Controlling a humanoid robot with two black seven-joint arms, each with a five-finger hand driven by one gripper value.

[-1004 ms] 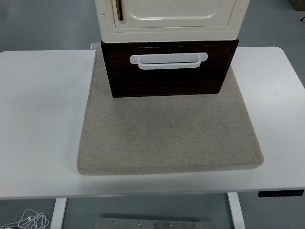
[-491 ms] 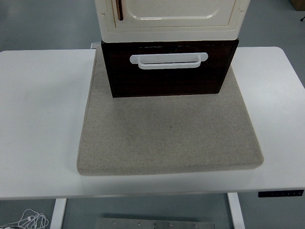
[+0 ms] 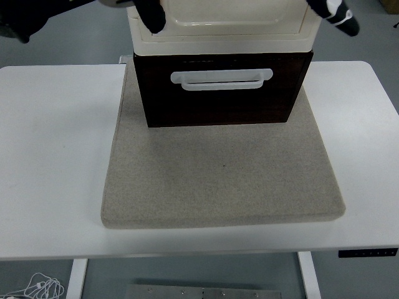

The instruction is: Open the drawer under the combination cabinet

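The combination cabinet (image 3: 218, 28) is cream and stands at the back middle of the table, cut off by the picture's top. Under it sits the dark brown drawer (image 3: 218, 99) with a white bar handle (image 3: 221, 79); the drawer front lies about flush with the cabinet. My left hand (image 3: 151, 15) shows at the top edge in front of the cabinet's upper left corner, its black arm running off to the top left. Part of my left hand (image 3: 336, 15) also shows at the top edge by the cabinet's upper right corner. The hand is well above the handle and mostly cropped.
The cabinet stands on a grey felt mat (image 3: 218, 180) that covers the middle of the white table (image 3: 56, 156). A control panel (image 3: 368, 252) sits on the table's front edge at the right. Cables (image 3: 37, 288) lie on the floor at the bottom left.
My black left hand has come into view at the picture's top, with a part at each upper corner of the cabinet. The cabinet and drawer have not visibly moved.
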